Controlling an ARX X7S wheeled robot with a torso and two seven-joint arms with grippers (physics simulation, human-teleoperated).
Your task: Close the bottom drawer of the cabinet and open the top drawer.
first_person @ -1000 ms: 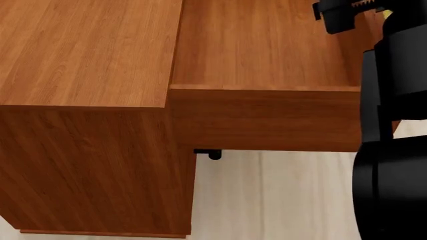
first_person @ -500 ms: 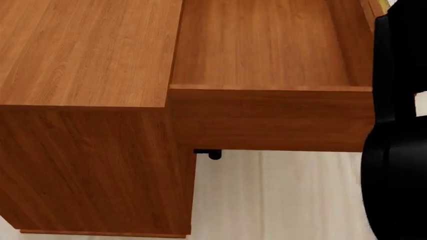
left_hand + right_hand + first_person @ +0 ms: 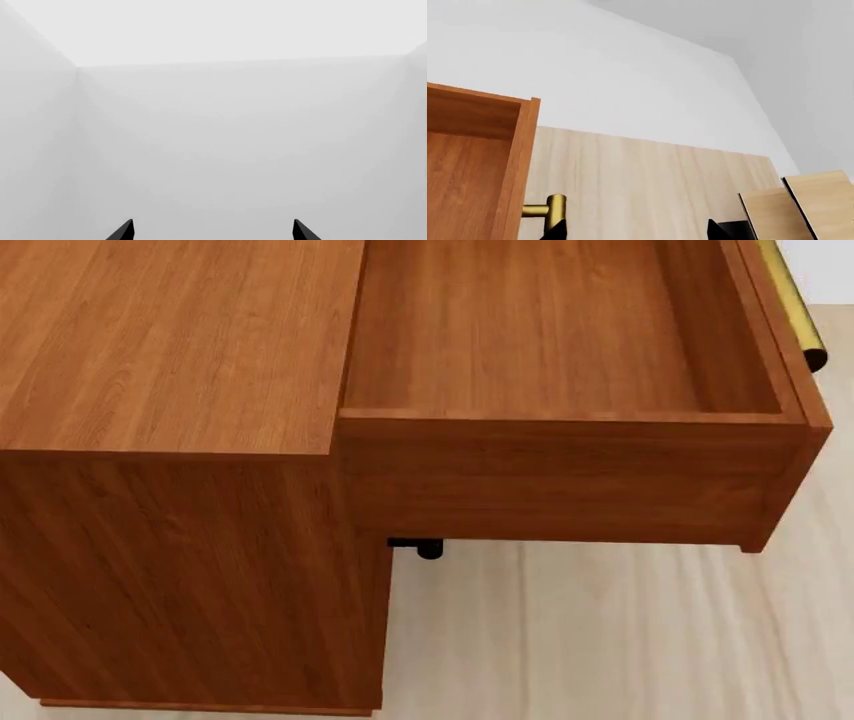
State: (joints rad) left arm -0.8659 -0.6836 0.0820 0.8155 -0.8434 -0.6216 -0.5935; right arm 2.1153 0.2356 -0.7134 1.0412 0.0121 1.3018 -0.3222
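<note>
The cabinet (image 3: pixel 160 440) fills the left side of the head view, and its left and top parts are cut off by the frame. It is a big box of reddish-brown wood with wavy grain lines. The top drawer (image 3: pixel 561 470) sticks out to the right, pulled wide open. You can see down into it; its inside is flat bare wood with straight walls. Its brass bar handle (image 3: pixel 790 300) shows only as a shiny strip at the upper right edge. The bottom drawer cannot be seen; the open drawer hides what is under it. A small black part (image 3: pixel 424 548) pokes out below the open drawer, too small to tell what it is. The pale plank floor (image 3: pixel 601 640) lies open at the lower right.

The left gripper (image 3: pixel 212 231) shows two dark tips set apart, holding nothing, before plain white walls. The right gripper (image 3: pixel 637 231) has its tips apart too, near the drawer's brass post. Pale wooden boards (image 3: pixel 800 200) show at the lower right.
</note>
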